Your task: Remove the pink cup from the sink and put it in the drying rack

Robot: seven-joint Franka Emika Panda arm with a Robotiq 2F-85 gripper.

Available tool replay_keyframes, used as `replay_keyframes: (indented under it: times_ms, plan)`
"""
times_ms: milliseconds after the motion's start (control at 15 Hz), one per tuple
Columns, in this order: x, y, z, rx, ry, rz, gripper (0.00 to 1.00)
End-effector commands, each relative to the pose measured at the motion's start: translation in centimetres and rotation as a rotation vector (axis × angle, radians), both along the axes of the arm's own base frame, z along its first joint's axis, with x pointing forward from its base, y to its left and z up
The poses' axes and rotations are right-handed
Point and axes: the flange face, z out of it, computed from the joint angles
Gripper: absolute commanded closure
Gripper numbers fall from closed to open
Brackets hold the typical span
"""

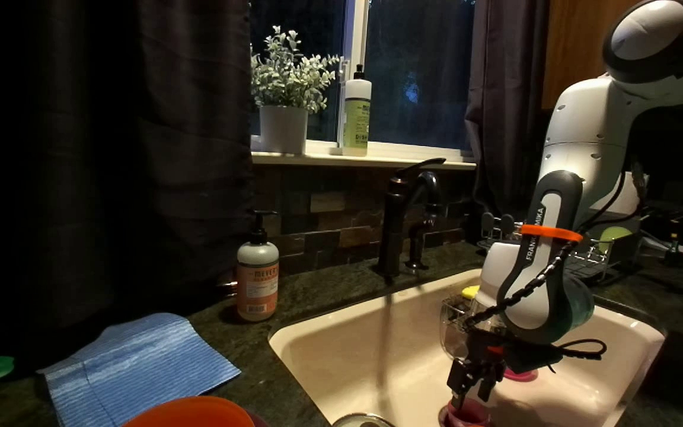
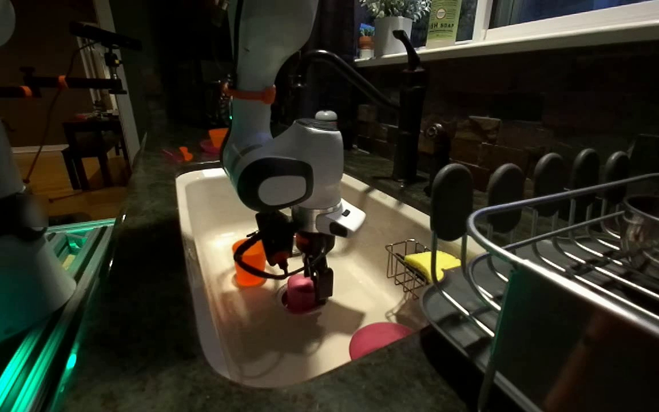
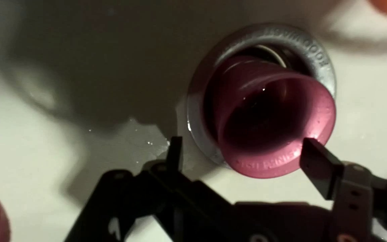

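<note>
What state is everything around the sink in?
pink cup, tilted in the drain, inside dark
gripper, open, contact with pink cup unclear
sink, floor glints as if wet
orange cup, in sink, way up unclear
pink dish, in sink, partly hidden
faucet, no stream showing
drying rack, holding metal pot
yellow sponge, in wire caddy
pump bottle, upright
dish soap bottle, upright
blue cloth, spread out

The small round plastic cup [image 3: 271, 117] is magenta-pink, the rectangular sink [image 1: 341, 350] cream-white, the flat cloth [image 1: 140, 362] blue with fine paler stripes, the blocky sponge [image 2: 429, 262] yellow.
</note>
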Motion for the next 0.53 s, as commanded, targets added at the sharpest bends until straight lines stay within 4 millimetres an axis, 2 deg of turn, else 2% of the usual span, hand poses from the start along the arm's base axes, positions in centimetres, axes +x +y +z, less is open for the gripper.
replay_keyframes:
  times_ms: [0, 467]
  plan:
    - [0.18, 0.12, -0.63, 0.003, 0.034, -0.002, 0.36]
    - [0.18, 0.30, -0.71, 0.002, 0.048, -0.006, 0.92]
